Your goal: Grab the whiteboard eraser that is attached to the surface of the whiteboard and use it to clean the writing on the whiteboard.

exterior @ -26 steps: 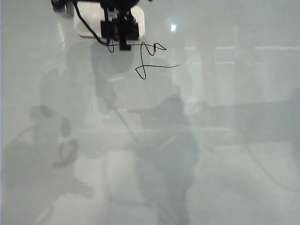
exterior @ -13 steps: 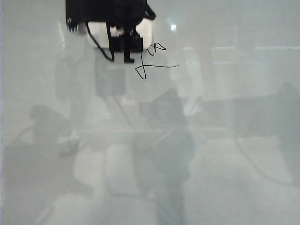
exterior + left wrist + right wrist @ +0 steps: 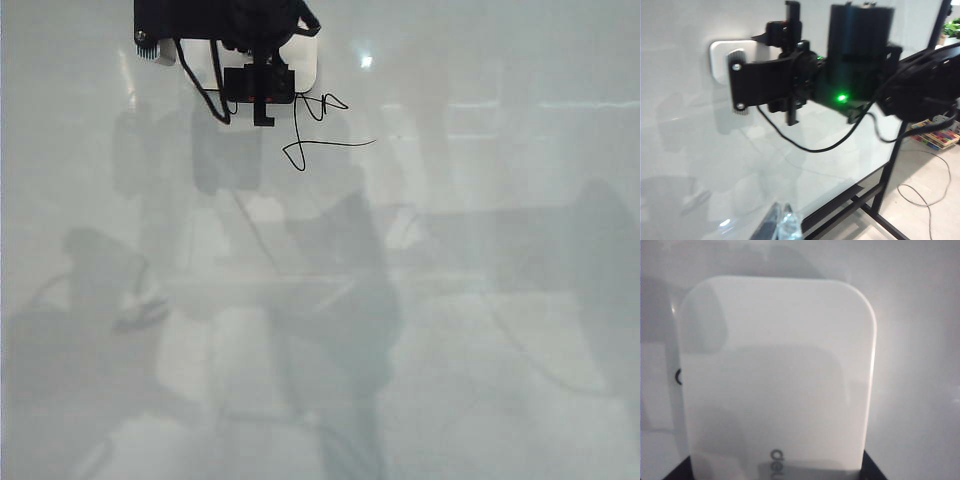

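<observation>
At the board's upper edge, the eraser (image 3: pixel 300 60) is clasped across its width by the right gripper (image 3: pixel 262 85), beside the writing (image 3: pixel 320 125). Next, a firm press and sideways sweep are needed. The left gripper (image 3: pixel 782 227) is parked apart, jaws shut on nothing.

The exterior camera is facing the whiteboard (image 3: pixel 450 300) squarely; the left wrist camera is looking sidelong; the right wrist camera is sitting close on the whiteboard eraser (image 3: pixel 775 375), which all 3 are sharing.
</observation>
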